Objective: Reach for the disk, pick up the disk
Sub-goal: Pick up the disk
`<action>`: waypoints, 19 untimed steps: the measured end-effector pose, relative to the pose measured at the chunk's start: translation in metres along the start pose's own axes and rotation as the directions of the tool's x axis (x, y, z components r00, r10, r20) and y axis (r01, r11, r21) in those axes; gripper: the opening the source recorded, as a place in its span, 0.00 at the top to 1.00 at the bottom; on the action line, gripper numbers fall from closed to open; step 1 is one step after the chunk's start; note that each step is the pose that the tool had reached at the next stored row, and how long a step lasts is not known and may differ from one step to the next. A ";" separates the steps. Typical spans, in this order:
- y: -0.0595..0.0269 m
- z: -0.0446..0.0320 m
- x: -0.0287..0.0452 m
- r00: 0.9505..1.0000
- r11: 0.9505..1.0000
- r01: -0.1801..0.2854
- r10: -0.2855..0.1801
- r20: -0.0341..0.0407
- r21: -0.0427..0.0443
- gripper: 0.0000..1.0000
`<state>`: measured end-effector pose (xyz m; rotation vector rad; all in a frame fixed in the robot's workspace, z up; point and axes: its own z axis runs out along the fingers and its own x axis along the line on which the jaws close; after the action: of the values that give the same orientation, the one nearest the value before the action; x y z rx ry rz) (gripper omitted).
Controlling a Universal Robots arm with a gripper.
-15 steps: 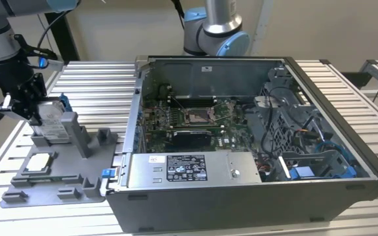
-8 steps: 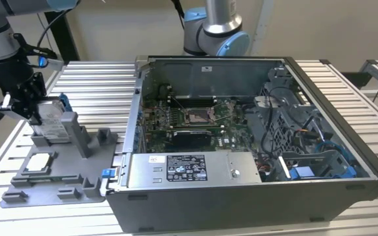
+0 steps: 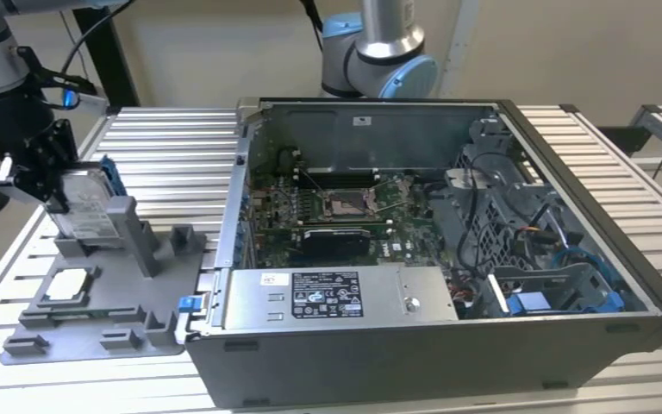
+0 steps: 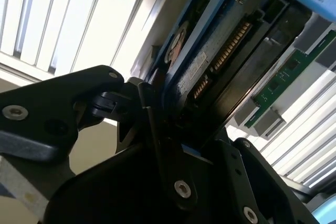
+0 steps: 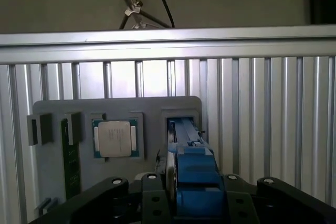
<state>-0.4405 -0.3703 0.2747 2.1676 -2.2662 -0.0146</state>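
The disk stands on edge in a slot of the grey holder at the exterior view's left, its silver face and blue bracket showing. My gripper comes down over its upper part with a black finger on each side. In the first wrist view the disk's blue bracket sits tight between the two fingers, with my gripper shut on it. The second wrist view shows the disk's connector edge pressed against a finger. The disk's lower end is still inside the slot.
A small square silver chip lies in the holder's tray, beside a green memory stick. An open computer case stands right of the holder. Another arm's base rises behind the case. All rest on a slatted metal table.
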 end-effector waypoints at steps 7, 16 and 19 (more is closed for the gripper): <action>0.0001 -0.0109 0.0000 1.000 1.000 0.000 0.000 0.000 0.000 1.00; 0.0003 -0.0271 0.0000 1.000 1.000 0.000 0.000 0.000 0.000 1.00; 0.0003 -0.0316 -0.0001 1.000 1.000 0.000 0.000 0.000 0.000 1.00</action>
<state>-0.4405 -0.3703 0.3063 2.1676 -2.2662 -0.0146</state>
